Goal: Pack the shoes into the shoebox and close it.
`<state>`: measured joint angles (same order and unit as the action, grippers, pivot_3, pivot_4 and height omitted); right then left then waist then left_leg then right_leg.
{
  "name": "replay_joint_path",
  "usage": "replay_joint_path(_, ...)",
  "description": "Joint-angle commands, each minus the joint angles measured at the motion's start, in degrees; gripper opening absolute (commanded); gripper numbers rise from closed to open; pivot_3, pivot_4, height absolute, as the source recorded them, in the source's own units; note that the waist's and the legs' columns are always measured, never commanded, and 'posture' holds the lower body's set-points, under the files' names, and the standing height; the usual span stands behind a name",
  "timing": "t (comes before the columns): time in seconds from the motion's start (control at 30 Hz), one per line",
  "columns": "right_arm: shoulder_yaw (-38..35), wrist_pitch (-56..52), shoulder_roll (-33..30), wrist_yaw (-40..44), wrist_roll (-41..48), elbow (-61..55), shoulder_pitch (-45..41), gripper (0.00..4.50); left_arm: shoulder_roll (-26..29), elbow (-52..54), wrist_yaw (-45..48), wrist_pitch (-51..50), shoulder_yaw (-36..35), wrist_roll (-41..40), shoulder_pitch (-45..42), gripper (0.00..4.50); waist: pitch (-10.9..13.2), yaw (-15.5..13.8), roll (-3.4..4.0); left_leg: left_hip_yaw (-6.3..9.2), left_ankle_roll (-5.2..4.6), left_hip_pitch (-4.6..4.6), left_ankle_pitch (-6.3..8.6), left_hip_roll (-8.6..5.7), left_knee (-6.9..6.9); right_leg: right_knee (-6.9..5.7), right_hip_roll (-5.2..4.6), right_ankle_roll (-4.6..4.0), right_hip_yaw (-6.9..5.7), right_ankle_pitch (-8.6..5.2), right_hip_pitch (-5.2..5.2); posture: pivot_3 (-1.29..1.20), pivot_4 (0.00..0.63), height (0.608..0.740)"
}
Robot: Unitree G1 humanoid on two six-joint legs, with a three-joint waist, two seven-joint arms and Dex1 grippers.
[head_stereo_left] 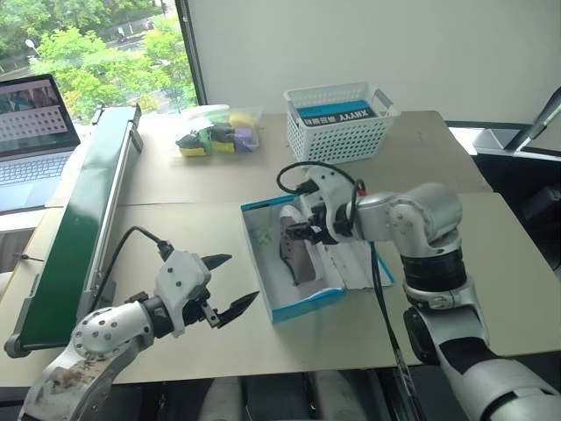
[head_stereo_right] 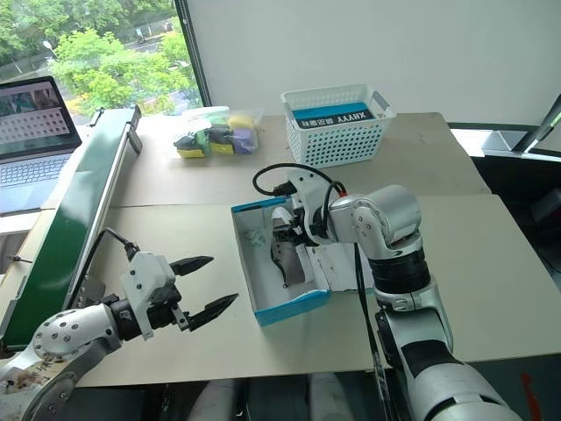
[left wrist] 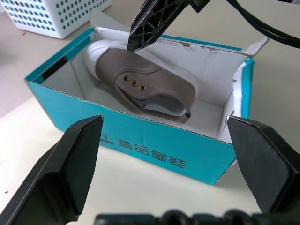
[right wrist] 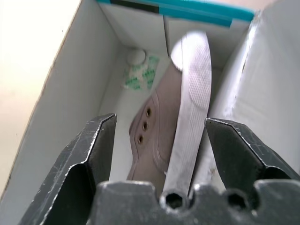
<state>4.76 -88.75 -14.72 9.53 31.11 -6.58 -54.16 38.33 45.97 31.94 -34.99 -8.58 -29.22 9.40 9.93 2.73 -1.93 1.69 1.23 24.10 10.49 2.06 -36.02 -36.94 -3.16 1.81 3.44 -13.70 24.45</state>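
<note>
The bright-blue shoebox [head_stereo_left: 307, 303] stands open at the table's middle, its lid [head_stereo_left: 361, 263] folded out flat to the right. One grey shoe [head_stereo_left: 296, 256] with a pale sole lies on its side inside the box, against the right wall [right wrist: 159, 136]. My right gripper [head_stereo_left: 302, 232] hangs over the box, pointing down at the shoe. Its fingers [right wrist: 89, 154] are spread wide on either side of the shoe without gripping it. My left gripper [head_stereo_left: 241, 279] is open and empty, just left of the box's front corner, facing the blue left wall.
A white lattice basket [head_stereo_left: 337, 123] holding a blue item stands at the back. Bagged yellow, purple and dark items [head_stereo_left: 215, 132] lie to its left. A long green board [head_stereo_left: 79, 228] runs along the table's left side, with a laptop [head_stereo_left: 31, 140] beyond.
</note>
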Motion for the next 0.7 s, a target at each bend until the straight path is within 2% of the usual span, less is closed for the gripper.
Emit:
replay_joint_path(0.03, -5.7, 7.5, 2.2, 2.9, 1.4, -2.8, -4.1, 3.61, -2.9, -3.1, -4.7, 2.1, -7.0, 1.0, -0.9, 4.50, 0.0, -0.1, 0.00, 0.01, 0.00, 0.00, 0.00, 0.00, -0.01, -0.01, 0.00, 0.00, 0.00, 0.00, 0.00, 0.00, 0.150, 0.731)
replay_joint_path(0.13, -9.4, 13.6, 4.1, 10.4, 6.6, -4.9, -4.5, 3.61, -6.9, -7.3, -10.3, 4.0, -12.3, 2.9, -2.2, 4.50, 0.0, -0.1, 0.00, 0.01, 0.00, 0.00, 0.00, 0.01, -0.01, -0.01, 0.01, 0.01, 0.00, 0.00, -0.01, 0.00, 0.150, 0.731)
replay_joint_path(0.2, -8.6, 20.0, 1.4, 22.0, 10.9, -9.7, -0.4, 3.61, -10.7, -11.7, -17.5, 4.3, -18.4, 4.1, -4.0, 4.50, 0.0, -0.3, -0.05, 0.01, 0.00, 0.01, 0.00, -0.01, 0.00, 0.03, -0.02, 0.02, 0.00, 0.01, -0.03, 0.00, 0.150, 0.731)
replay_joint_path(0.27, -3.4, 26.7, -4.4, 34.4, 11.3, -13.9, 6.0, 3.61, -13.4, -14.3, -24.3, 3.2, -23.3, 6.1, -5.3, 4.50, 0.0, -0.4, -0.09, 0.08, -0.06, -0.01, 0.03, 0.05, -0.02, 0.10, 0.01, 0.03, -0.10, 0.02, -0.13, 0.00, 0.150, 0.731)
replay_joint_path(0.33, 2.8, 34.1, -9.5, 41.8, 7.6, -15.8, 10.6, 3.61, -14.8, -14.8, -27.7, 2.1, -26.1, 6.7, -6.0, 4.50, -0.1, -0.7, -0.25, 0.14, -0.07, -0.02, 0.06, -0.03, -0.07, 0.20, -0.10, 0.12, -0.20, 0.01, -0.27, 0.00, 0.150, 0.731)
replay_joint_path(0.4, 7.2, 39.5, -11.5, 43.7, 3.5, -14.5, 12.0, 3.61, -15.4, -15.1, -29.0, 1.4, -27.7, 6.5, -6.0, 4.50, -0.1, -0.5, -0.26, 0.08, -0.13, 0.02, 0.14, -0.07, -0.26, 0.18, -0.16, 0.18, -0.16, 0.04, -0.28, 0.00, 0.150, 0.731)
replay_joint_path(0.53, 14.5, 51.0, -10.2, 40.2, -8.4, -6.3, 13.0, 3.61, -15.4, -16.4, -30.2, 1.0, -30.1, 6.9, -4.7, 4.50, -0.1, 0.0, -0.28, -0.06, -0.09, -0.18, 0.10, -0.03, -0.34, 0.06, -0.08, 0.18, -0.02, 0.10, -0.29, 0.00, 0.150, 0.731)
replay_joint_path(0.63, 14.5, 54.9, -7.1, 37.2, -11.4, -2.1, 13.4, 3.61, -14.8, -17.3, -29.5, 0.6, -30.5, 6.6, -3.6, 4.50, -0.1, 0.0, -0.29, -0.12, -0.06, -0.35, 0.08, 0.06, -0.30, 0.03, 0.00, 0.32, 0.01, -0.01, -0.33, 0.00, 0.150, 0.731)
replay_joint_path(0.7, 14.2, 56.6, -5.8, 36.4, -12.7, -1.0, 13.7, 3.61, -14.5, -18.3, -28.8, 0.5, -30.7, 6.5, -3.0, 4.50, -0.1, -0.2, -0.29, -0.13, -0.06, -0.32, 0.08, 0.04, -0.30, -0.05, 0.01, 0.05, 0.09, 0.12, -0.28, 0.00, 0.150, 0.731)
